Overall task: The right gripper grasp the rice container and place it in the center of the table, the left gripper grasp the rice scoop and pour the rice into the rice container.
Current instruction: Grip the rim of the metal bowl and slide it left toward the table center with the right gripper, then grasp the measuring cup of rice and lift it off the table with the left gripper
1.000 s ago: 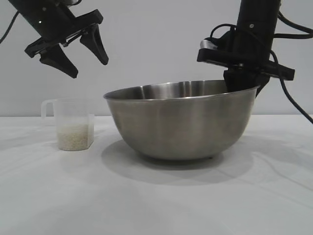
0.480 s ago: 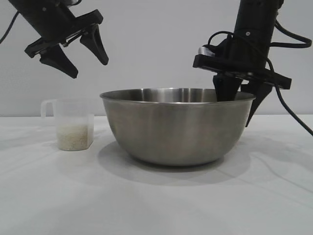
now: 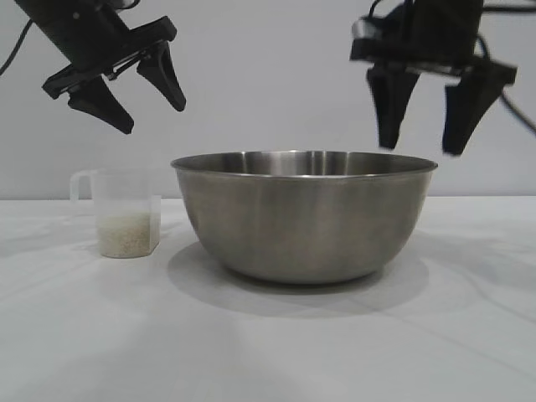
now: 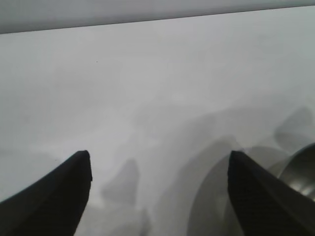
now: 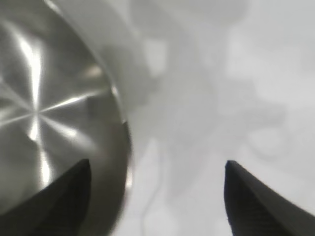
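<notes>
The rice container [image 3: 303, 218], a large steel bowl, stands on the white table [image 3: 268, 343] at its middle. It also shows in the right wrist view [image 5: 49, 113], empty inside. My right gripper [image 3: 420, 151] is open and empty, raised just above the bowl's right rim, clear of it. The rice scoop [image 3: 126, 211], a clear plastic cup with rice [image 3: 127, 234] in its bottom, stands left of the bowl. My left gripper [image 3: 153, 121] is open and empty, high above the scoop. In the left wrist view only the bowl's edge [image 4: 301, 169] shows; the scoop is out of view there.
The right gripper let go of the bowl's rim, opened and rose straight up. The bowl settled flat on the table. The left arm has not moved.
</notes>
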Controlling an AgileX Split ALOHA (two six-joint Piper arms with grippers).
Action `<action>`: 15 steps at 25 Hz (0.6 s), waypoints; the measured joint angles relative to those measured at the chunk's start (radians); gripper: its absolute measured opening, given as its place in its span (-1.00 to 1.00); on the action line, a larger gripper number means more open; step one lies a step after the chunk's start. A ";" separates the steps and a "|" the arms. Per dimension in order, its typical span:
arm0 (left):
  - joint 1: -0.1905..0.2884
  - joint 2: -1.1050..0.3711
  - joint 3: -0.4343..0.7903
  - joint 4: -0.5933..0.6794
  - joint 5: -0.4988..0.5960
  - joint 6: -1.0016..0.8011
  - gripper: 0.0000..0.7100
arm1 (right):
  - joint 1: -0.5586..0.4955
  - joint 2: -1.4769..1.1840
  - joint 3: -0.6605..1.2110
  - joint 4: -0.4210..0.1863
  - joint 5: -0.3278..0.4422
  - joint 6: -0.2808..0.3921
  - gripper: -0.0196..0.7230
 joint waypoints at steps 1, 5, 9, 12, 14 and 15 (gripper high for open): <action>0.000 0.000 0.000 0.000 0.002 0.000 0.43 | 0.000 -0.023 0.000 -0.024 0.002 0.014 0.36; 0.000 0.000 0.000 0.000 0.004 0.000 0.43 | -0.017 -0.110 0.000 -0.061 0.010 0.034 0.36; 0.000 0.000 0.000 0.000 0.004 0.000 0.43 | -0.046 -0.224 0.030 -0.082 0.012 0.038 0.36; 0.000 0.000 0.000 0.000 0.004 0.000 0.43 | -0.065 -0.328 0.079 -0.096 0.016 0.038 0.36; 0.000 0.000 0.000 0.000 0.004 0.000 0.43 | -0.069 -0.411 0.127 -0.099 0.018 0.038 0.36; 0.000 0.000 0.000 0.000 0.004 0.000 0.43 | -0.069 -0.455 0.156 -0.103 0.020 0.038 0.36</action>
